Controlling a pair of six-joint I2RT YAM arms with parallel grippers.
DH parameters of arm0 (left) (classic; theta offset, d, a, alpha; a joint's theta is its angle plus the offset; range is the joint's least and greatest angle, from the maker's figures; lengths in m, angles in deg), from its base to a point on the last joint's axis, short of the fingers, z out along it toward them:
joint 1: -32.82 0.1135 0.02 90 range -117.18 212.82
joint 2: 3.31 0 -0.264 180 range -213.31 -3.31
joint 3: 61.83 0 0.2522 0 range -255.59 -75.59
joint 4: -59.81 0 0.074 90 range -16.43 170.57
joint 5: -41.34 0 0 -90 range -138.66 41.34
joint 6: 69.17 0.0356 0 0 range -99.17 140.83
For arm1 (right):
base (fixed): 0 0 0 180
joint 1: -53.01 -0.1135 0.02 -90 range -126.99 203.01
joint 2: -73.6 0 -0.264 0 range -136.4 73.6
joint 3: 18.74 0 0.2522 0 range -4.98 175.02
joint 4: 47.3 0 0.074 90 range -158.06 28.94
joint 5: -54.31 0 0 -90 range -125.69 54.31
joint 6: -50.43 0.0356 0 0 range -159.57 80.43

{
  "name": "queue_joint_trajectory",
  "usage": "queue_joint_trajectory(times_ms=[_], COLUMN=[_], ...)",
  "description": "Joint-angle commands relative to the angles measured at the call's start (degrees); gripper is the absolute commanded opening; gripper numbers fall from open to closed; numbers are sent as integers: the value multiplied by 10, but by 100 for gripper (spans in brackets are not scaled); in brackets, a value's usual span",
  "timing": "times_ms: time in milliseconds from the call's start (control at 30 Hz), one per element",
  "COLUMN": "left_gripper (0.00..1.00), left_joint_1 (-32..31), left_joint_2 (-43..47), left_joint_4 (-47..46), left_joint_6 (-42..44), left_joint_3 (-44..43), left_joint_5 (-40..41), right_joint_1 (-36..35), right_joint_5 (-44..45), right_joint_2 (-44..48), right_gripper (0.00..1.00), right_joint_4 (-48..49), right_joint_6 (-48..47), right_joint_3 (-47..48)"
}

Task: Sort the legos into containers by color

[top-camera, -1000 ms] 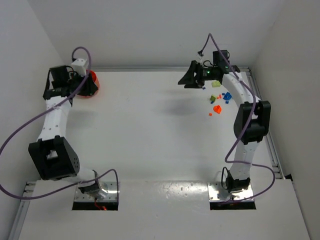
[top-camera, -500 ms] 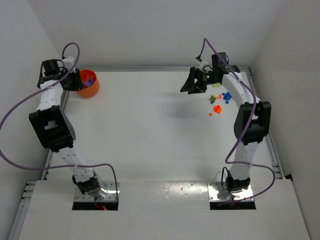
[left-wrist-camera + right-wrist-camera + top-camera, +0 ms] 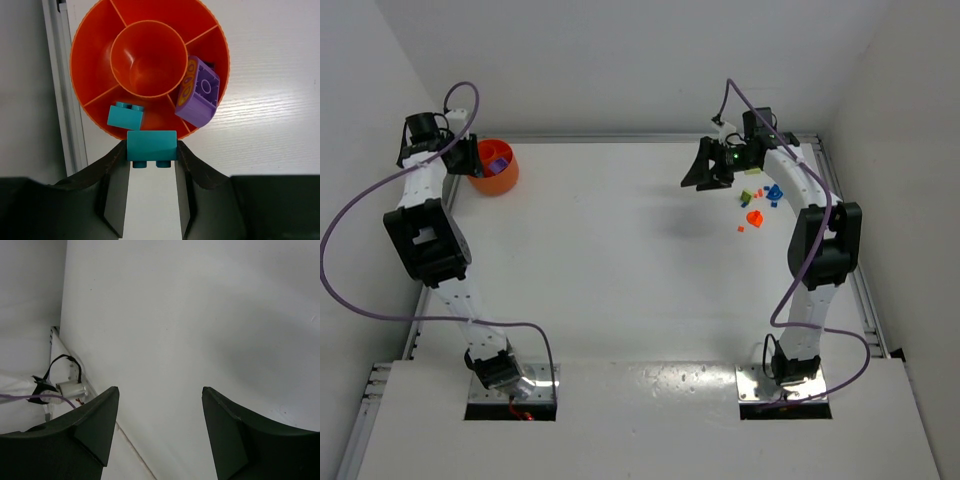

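Teal brick pinched in left gripper by orange bowl; right gripper gapes, seemingly empty.

No legible text or markings

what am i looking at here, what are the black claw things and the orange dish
A robot's left arm and right arm are bolted to a white table. The wide picture is from a camera above and behind them; the other two are from cameras on the wrists, so the dark shapes are each arm's own fingers. The left hand grips a teal brick by the rim of the divided orange bowl, which holds another teal brick and a purple piece. The right hand is open and empty. Loose coloured bricks lie by the right arm.
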Motion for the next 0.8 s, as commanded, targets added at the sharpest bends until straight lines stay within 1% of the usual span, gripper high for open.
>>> queue_joint_trajectory(times_ms=[0, 233, 367, 400, 433, 667, 733, 767], left_gripper=[14, 16, 18, 21, 21, 36, 39, 39], left_joint_1=[7, 7, 7, 7, 7, 2, 2, 2], left_joint_2=[-9, -41, -48, -54, -54, -59, -59, -64], left_joint_4=[-8, -8, -8, -8, -8, -8, -8, -8], left_joint_6=[2, -4, -4, -4, -4, -10, -15, -15], left_joint_3=[-27, -60, -70, -70, -70, -76, -81, -81], left_joint_5=[4, 4, 4, 4, 4, 4, 4, 4], right_joint_1=[-3, -3, -3, -3, -3, -3, -3, -3], right_joint_5=[-4, 1, 1, 1, 1, 1, 1, 1], right_joint_2=[11, 5, 5, 5, 0, -5, -5, -5], right_gripper=[68, 68, 68, 68, 68, 68, 68, 68], right_joint_4=[4, 4, 4, 4, 4, -1, -1, -1], right_joint_6=[-12, -18, -18, -18, -18, -18, -18, -18], right_joint_3=[0, 0, 0, 0, 0, 6, 6, 6])
